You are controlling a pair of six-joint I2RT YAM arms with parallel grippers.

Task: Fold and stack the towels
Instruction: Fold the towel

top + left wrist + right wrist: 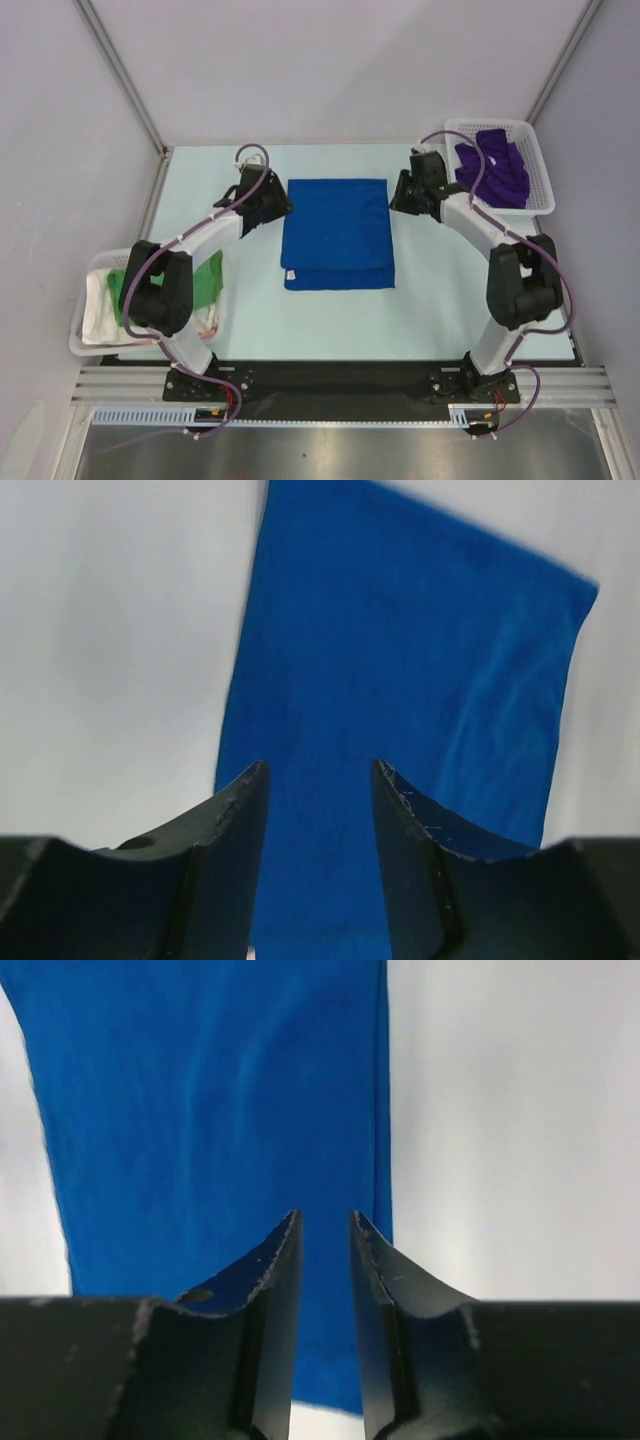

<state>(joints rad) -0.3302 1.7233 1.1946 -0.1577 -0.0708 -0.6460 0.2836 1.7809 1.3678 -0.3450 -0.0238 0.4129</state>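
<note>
Blue towel (337,232) flat mid-bench, partly folded. Left tool (318,780) and right tool (324,1222) spread apart, empty, beside its far corners. Purple towel (492,167) right of it in basket (541,170). Might pinch only one layer, leaving a crooked fold.

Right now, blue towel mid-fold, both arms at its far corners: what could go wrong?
1. The blue towel lies folded once with the near edges slightly uneven; another fold may compound the skew.
2. Both the left gripper and right gripper hover open, holding nothing; a shallow regrasp might catch only the top layer.
3. The purple towel sits heaped in its basket, likely awkward to pick cleanly.
</note>
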